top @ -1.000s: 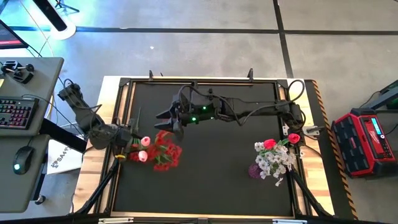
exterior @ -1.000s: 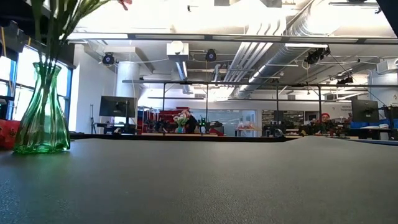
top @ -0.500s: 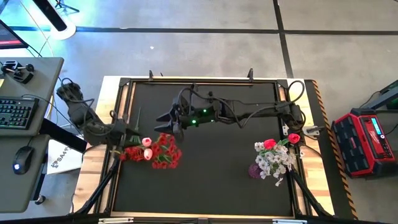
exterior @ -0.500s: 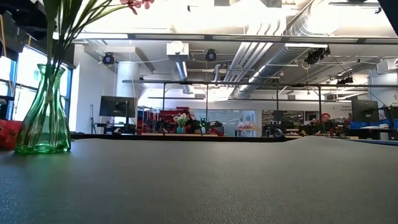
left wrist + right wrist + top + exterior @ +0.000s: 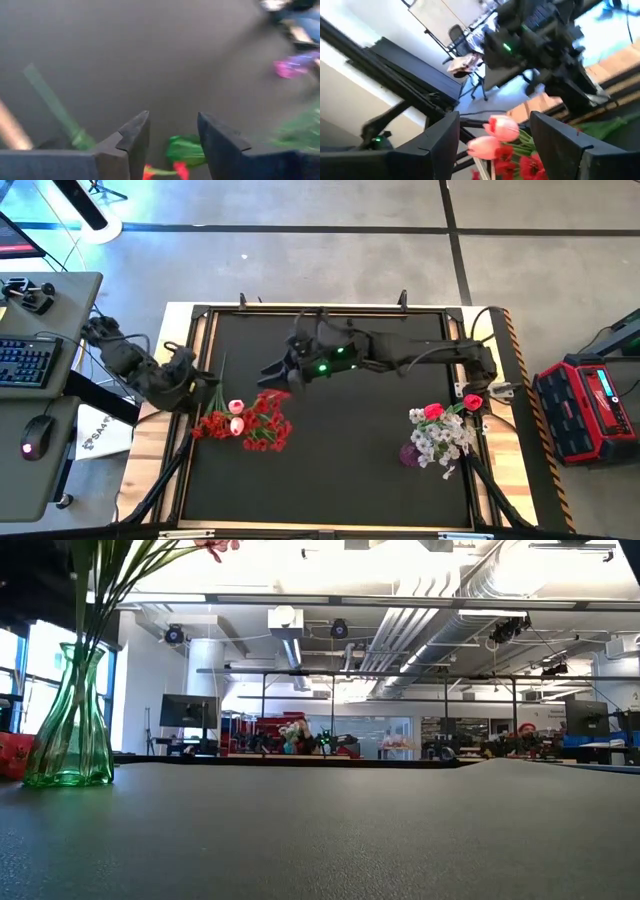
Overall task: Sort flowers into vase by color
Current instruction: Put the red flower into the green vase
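Beside the table (image 5: 330, 480), a red case (image 5: 585, 408) bears unreadable lettering.

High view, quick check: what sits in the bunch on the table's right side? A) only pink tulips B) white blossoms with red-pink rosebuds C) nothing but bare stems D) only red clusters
B: the right bunch shows white blossoms with red-pink rosebuds above them.

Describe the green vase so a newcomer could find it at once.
Start from the black table mat and go to its left side, near the left gripper. The green vase stands there, ribbed clear glass holding red and pink flowers; the bouquet opposite is mostly white.
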